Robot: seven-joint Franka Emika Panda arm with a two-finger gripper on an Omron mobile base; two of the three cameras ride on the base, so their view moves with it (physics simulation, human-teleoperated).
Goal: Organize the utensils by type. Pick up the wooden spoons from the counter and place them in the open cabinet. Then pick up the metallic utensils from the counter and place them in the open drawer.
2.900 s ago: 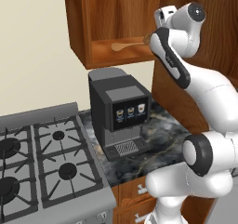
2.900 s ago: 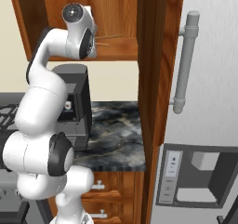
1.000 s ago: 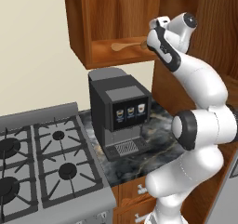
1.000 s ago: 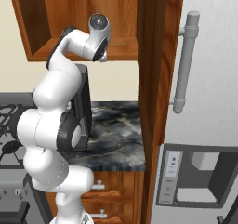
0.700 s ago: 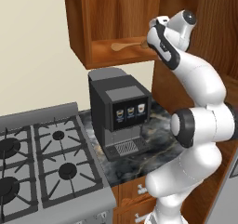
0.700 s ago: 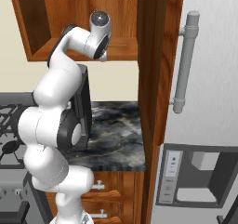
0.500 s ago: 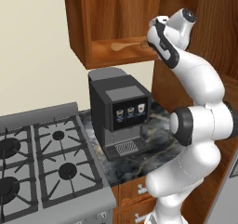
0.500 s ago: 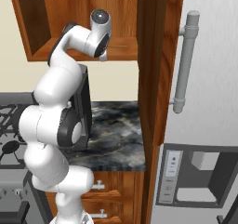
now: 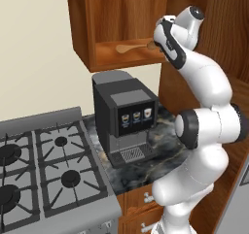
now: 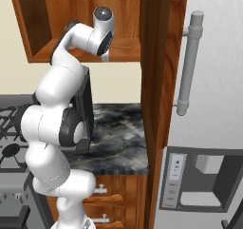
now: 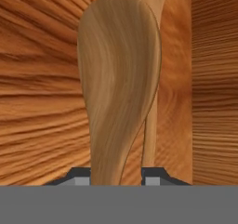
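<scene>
A simulated kitchen: a black-and-grey marble bench [image 9: 160,153] veined in white and tan, fronted by reddish-brown wood, runs under an open wall cabinet [image 9: 129,58] of the same smooth-grained wood.

Nearest the base in the left base view, at 8 o'clock, sits a grey gas stove [image 9: 48,172] with black grates; its right edge butts against the bench. Just past it, at the middle, a boxy black-and-grey coffee machine [image 9: 126,124] stands on the marble, leaving only a narrow strip of free slab in front and a wider patch to its right, where the arm rises. In the right base view a tall wooden panel [image 10: 159,71] closes the bench at 3 o'clock, and beyond it is a pale fridge door with a grey bar handle [image 10: 190,64].

Farther up, at 1 o'clock in the left base view, the end effector [image 9: 156,43] reaches to the cabinet's open front edge, above the coffee machine. On the cabinet floor lies a wooden spoon [image 9: 131,47], slim, orange-brown, oval-bowled, its handle pointing toward the end effector.

In the hand view a broad, smooth-grained wooden spoon bowl [image 11: 118,79] rises between the dark fingertips [image 11: 153,174], so the end effector is open around this same wooden spoon, with a slim wooden strip [image 11: 151,130] just behind it and cabinet walls close on every side.
</scene>
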